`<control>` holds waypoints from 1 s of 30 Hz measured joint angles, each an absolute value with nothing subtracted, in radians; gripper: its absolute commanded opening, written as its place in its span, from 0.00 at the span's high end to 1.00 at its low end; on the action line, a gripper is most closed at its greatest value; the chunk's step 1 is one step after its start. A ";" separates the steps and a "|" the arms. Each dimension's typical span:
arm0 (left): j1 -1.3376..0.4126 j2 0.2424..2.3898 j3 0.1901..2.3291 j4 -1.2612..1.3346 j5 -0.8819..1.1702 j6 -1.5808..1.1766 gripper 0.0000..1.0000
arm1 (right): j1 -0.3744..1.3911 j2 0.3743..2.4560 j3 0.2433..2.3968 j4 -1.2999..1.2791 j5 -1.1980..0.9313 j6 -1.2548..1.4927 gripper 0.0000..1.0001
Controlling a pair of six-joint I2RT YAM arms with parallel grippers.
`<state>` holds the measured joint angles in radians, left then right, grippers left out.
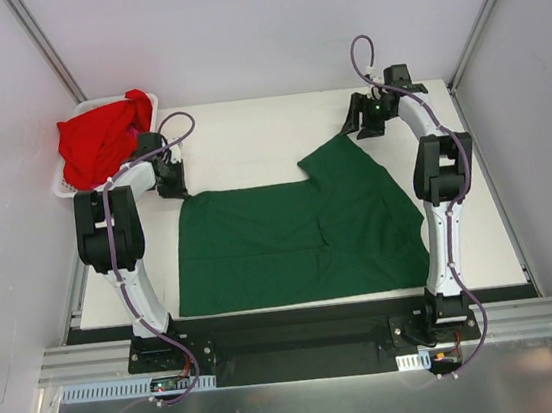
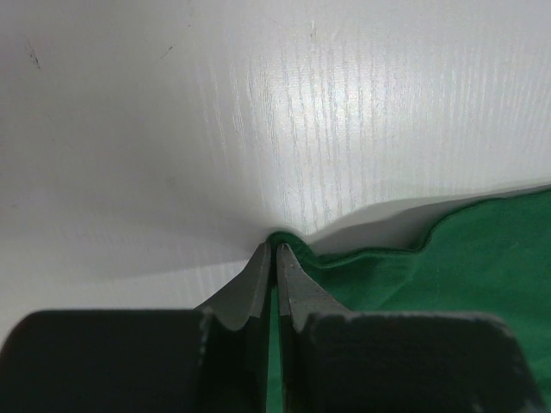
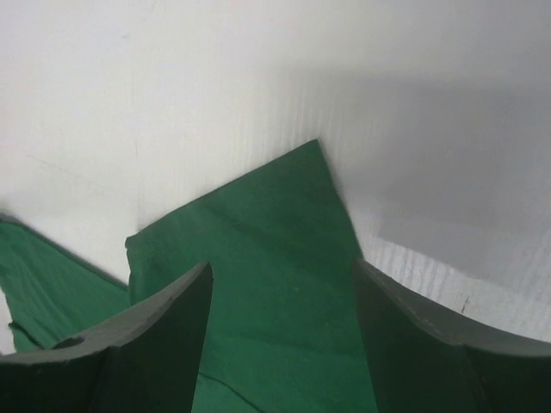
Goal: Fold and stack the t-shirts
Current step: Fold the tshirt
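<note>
Red t-shirt (image 1: 101,137) heaped in the basket (image 1: 64,182) at ten o'clock; green t-shirt (image 1: 300,239) spread on the table (image 1: 247,134).
The left wrist view shows the left gripper (image 2: 271,249) pinched together on the green cloth's ten-o'clock corner. The right wrist view shows the right gripper (image 3: 282,265) with jaws apart over the sleeve (image 3: 258,224) at one o'clock.

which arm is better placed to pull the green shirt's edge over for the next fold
Left. The left gripper is shut on the far left corner of the green t-shirt. The right gripper hangs open above its far right tip, gripping nothing.
</note>
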<state>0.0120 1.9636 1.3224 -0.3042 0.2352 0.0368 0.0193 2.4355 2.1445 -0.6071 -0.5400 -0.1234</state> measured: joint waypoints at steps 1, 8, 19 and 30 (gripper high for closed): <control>0.012 1.964 1.322 -0.305 0.235 0.037 1.00 | 0.019 2.440 2.153 -0.614 -0.548 -0.128 0.32; 0.012 1.964 1.322 -0.305 0.239 0.036 1.00 | 0.018 2.493 2.211 -0.647 -0.641 -0.153 0.32; 0.012 1.963 1.322 -0.306 0.254 0.033 1.00 | 0.010 2.534 2.233 -0.672 -0.689 -0.130 0.31; 0.012 1.963 1.322 -0.306 0.254 0.032 1.00 | 0.007 2.535 2.227 -0.626 -0.653 -0.065 0.29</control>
